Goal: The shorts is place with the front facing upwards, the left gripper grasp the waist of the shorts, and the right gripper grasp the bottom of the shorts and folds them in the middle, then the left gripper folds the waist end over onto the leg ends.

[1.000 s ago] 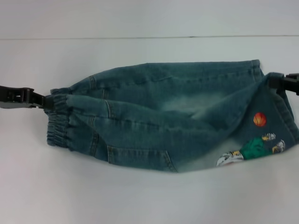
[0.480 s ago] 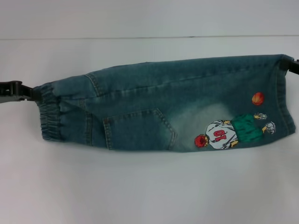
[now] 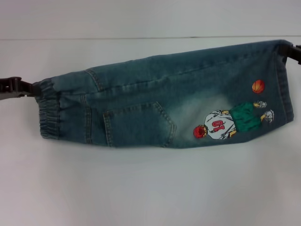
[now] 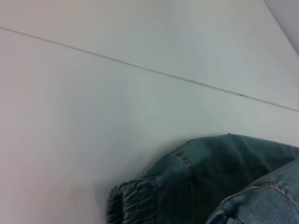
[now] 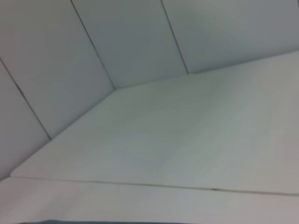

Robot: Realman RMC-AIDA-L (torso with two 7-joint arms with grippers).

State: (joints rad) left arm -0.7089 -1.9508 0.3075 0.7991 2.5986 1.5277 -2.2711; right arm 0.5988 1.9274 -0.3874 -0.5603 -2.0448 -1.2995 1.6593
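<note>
The blue denim shorts (image 3: 160,103) lie folded lengthwise across the white table (image 3: 141,188), stretched between the two arms. A back pocket and a cartoon patch of a player with a basketball face up. My left gripper (image 3: 32,87) is shut on the elastic waist (image 3: 47,115) at the left end. At the far right, my right gripper (image 3: 288,51) is shut on the upper corner of the leg end, which rides higher than the waist. The left wrist view shows the gathered waist (image 4: 135,200) and the denim beside it; neither wrist view shows its arm's own fingers.
A seam line (image 3: 141,37) runs across the table behind the shorts. The right wrist view shows only the white tabletop (image 5: 187,140) and the panelled wall (image 5: 117,42).
The folded half has come fully over, so the pocket and patch now face up. Both grippers drew the shorts taut and shifted them slightly up and away, the right end rising more.
</note>
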